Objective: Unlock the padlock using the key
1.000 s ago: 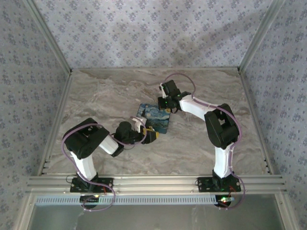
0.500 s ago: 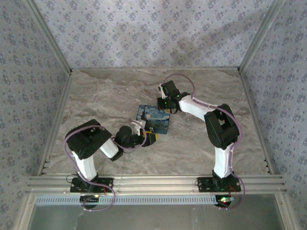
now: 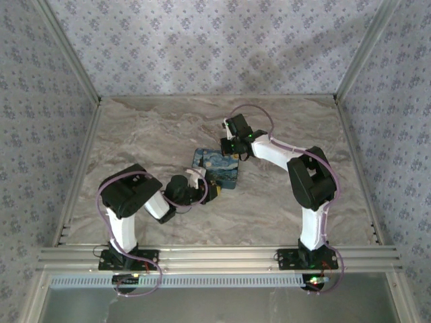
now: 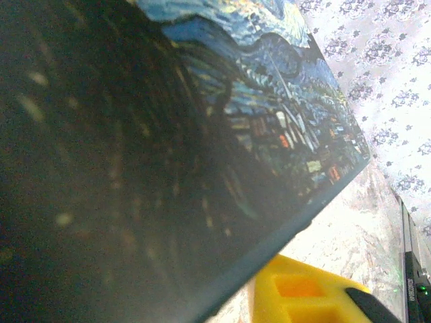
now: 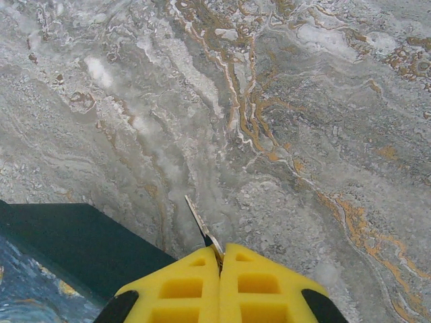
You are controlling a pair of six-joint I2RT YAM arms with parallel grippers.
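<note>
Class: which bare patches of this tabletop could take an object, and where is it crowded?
Bare table lies far-left, between the left rail and the painted board, and right of the right arm. Crowded: the board's edges, where the left gripper and the right gripper, pinching the key, sit.

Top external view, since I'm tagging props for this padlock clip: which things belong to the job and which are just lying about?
For the job:
key, pinched in the shut right gripper
left gripper, at the painted block's near corner

Likely just lying about:
painted block, resting on the marble table
</note>
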